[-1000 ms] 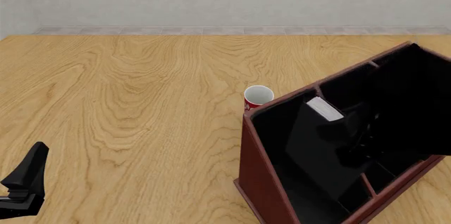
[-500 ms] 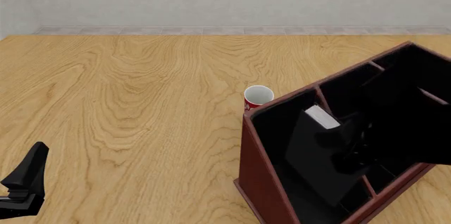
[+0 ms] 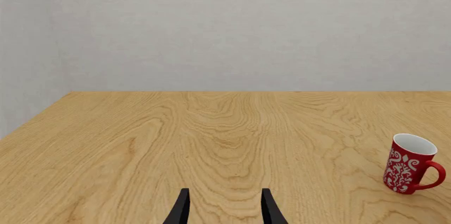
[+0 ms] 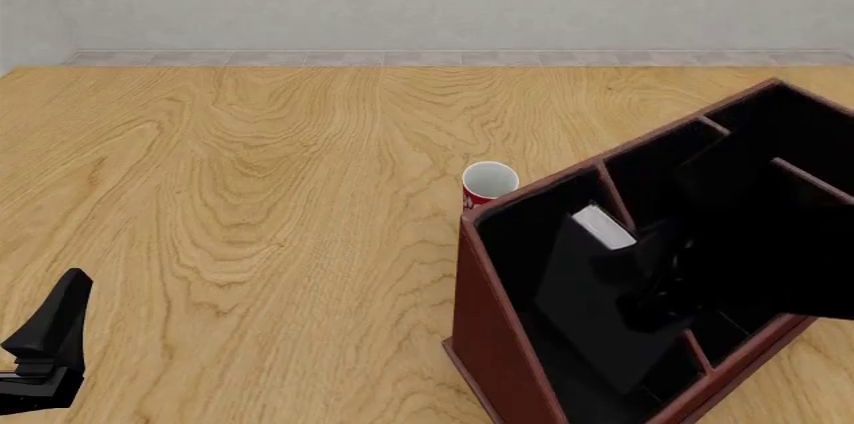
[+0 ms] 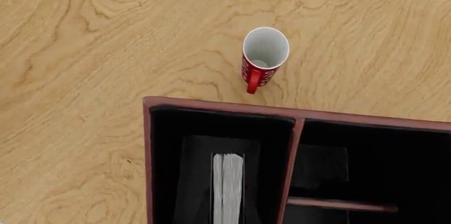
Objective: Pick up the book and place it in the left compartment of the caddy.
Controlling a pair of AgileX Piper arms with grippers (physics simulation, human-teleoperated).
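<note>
the caddy [image 4: 487,324], a boxy reddish-brown wooden crate with matte black lining and thin dividers, sits on the grained wooden table [image 4: 267,194]. the book [image 4: 603,228], a black slab with a ribbed white page edge, stands tilted inside the left compartment [image 5: 169,171]. a glossy red-and-white patterned mug [image 5: 264,57] stands upright just beyond the caddy's rim. the left gripper [image 3: 225,211] hovers with its two black fingers apart, holding nothing. the right gripper is lost in the dark interior; i cannot tell its state.
</note>
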